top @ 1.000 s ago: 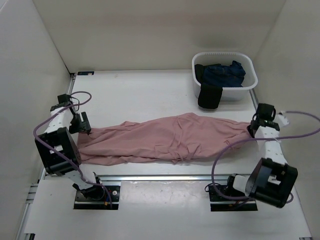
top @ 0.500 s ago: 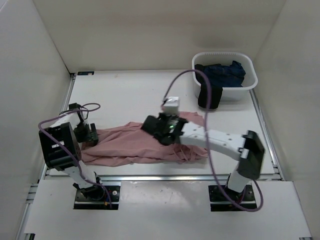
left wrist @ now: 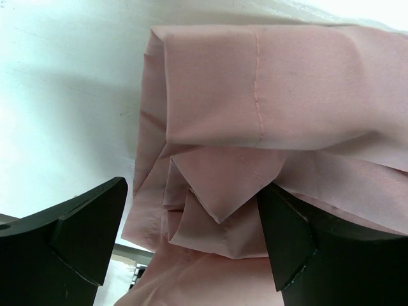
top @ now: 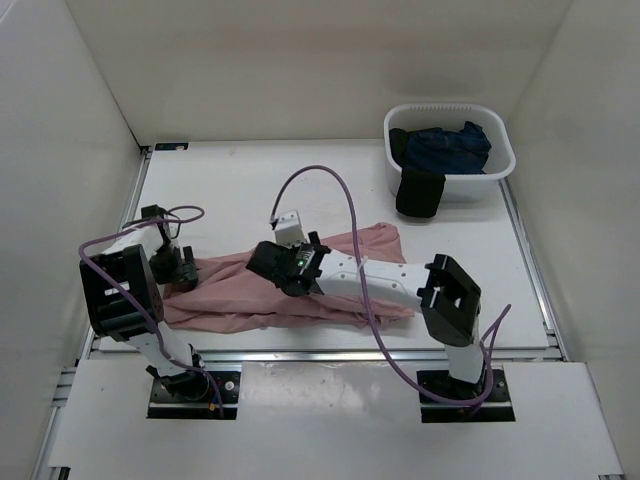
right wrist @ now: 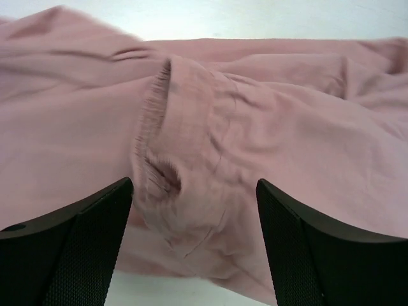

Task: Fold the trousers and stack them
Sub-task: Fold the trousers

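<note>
The dusty-pink trousers (top: 225, 290) lie across the near part of the table, their right end folded back over the middle. My right gripper (top: 287, 270) hovers over that folded part. In the right wrist view it (right wrist: 194, 191) stands open, and the gathered waistband (right wrist: 159, 146) lies loose just ahead of the fingers. My left gripper (top: 180, 268) is at the trousers' left end. Its jaws (left wrist: 191, 210) are open too, with the leg hems (left wrist: 217, 191) lying between the fingers, not pinched.
A white basket (top: 500, 172) stands at the back right holding a dark navy garment (top: 447, 146). A black cloth (top: 418, 192) hangs over the basket's front wall. The right arm's purple cable (top: 330, 185) loops above the trousers.
The right arm swept from the far right to the left, carrying the waistband end over the trousers, then opened and let it go. The left gripper shifted slightly toward the hems.
</note>
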